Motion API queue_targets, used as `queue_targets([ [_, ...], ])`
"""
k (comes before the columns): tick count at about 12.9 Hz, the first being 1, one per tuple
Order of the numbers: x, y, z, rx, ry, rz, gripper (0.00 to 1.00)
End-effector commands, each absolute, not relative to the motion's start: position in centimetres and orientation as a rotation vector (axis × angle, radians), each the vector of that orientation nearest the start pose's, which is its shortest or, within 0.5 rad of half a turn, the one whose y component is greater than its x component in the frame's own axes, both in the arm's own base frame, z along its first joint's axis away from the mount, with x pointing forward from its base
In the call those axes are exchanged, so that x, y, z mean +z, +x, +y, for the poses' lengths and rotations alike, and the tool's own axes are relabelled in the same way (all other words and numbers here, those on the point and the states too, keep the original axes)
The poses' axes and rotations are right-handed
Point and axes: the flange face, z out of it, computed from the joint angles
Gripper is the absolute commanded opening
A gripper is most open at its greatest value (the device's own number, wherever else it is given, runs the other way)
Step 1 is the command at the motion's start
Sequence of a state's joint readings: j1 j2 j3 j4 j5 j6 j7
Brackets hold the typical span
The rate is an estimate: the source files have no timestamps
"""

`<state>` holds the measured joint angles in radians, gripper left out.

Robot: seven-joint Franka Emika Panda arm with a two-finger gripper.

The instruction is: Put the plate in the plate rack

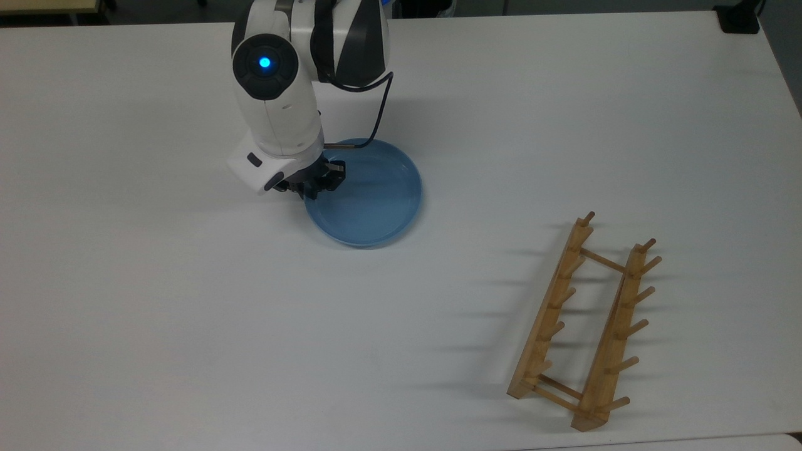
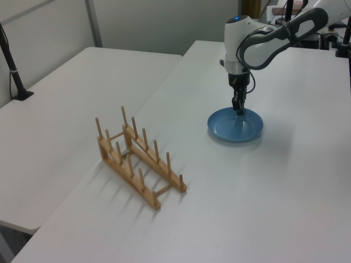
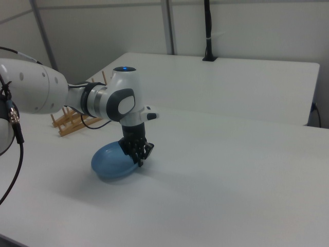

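The plate (image 1: 369,195) lies on the table, its rim in the gripper (image 1: 316,183), clenched on the edge. The plate rack (image 1: 583,326) stands well apart from the plate, toward the top view's lower right. The risk is a glossy rim and a one-sided pinch: swing too fast and the plate could pivot or slip free.

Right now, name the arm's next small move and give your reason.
Probably lift straight up a little. The gripper looks shut on the rim of the plate, which sits on the table. The plate rack stands apart, toward the top view's lower right, so the plate needs height before it travels.
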<state>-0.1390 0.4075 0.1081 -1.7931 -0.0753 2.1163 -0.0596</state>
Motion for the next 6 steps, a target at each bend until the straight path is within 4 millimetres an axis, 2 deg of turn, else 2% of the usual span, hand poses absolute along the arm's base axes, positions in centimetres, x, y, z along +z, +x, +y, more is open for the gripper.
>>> queue_targets([
  [1, 33.1, 63.5, -1.7, 0.089, -3.152, -0.078, 0.0],
  [5, 34.6, 63.6, -1.9, 0.065, -3.149, -0.069, 0.0],
  [6, 35.5, 63.5, -1.8, 0.051, -3.144, -0.072, 0.0],
])
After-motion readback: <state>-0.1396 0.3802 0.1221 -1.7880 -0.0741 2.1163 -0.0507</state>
